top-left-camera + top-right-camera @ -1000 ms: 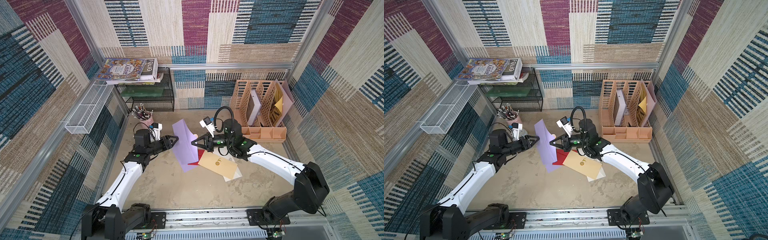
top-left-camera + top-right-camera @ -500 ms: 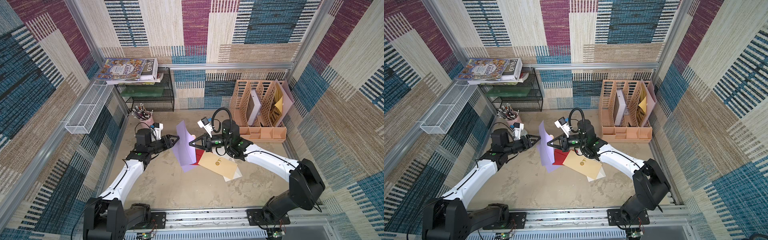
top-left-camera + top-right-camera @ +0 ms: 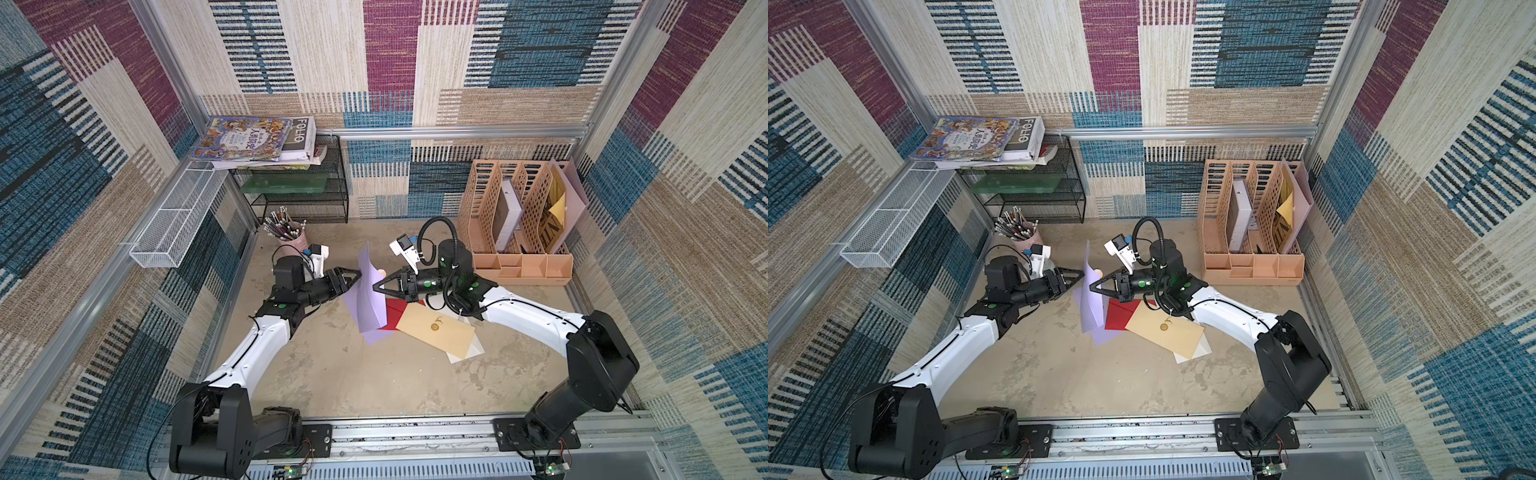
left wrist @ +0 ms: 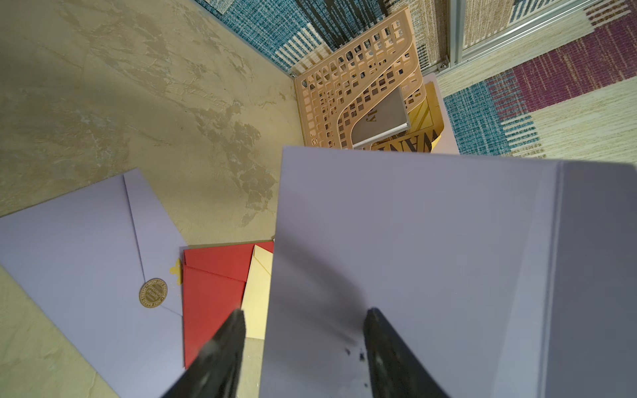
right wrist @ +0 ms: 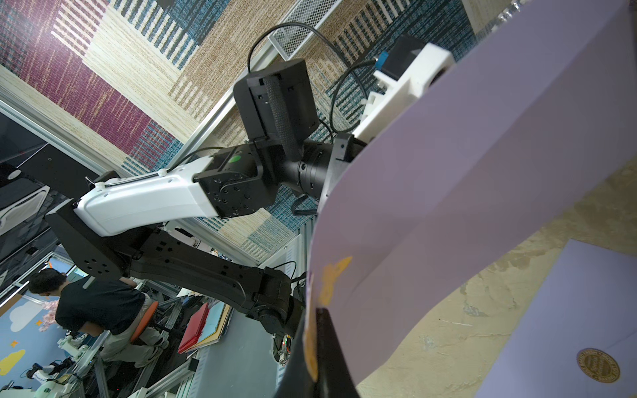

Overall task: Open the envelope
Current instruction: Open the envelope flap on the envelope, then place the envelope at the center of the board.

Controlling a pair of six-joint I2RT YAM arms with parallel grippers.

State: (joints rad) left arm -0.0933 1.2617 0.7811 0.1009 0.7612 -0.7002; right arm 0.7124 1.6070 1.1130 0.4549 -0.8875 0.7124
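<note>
Two grippers meet at the lilac envelope (image 3: 372, 307), upright above the table (image 3: 340, 374). Your right gripper (image 3: 375, 286) is clamped shut on it; your left gripper (image 3: 356, 279) hovers half open, empty. Next, probably keep the left open and move the envelope with the right.

Upright lilac paper envelope (image 3: 370, 309) screens part of flat red paper envelope (image 3: 395, 309); round gold seal (image 4: 153, 293) lettering unreadable.

Two black-and-white arms (image 3: 532, 320)
White shells (image 3: 257, 345), black joints (image 3: 602, 361), green dots (image 3: 281, 306), white camera mounts (image 3: 405, 247); left gripper (image 3: 356, 279) and right gripper (image 3: 375, 286) black, triangular.
</note>
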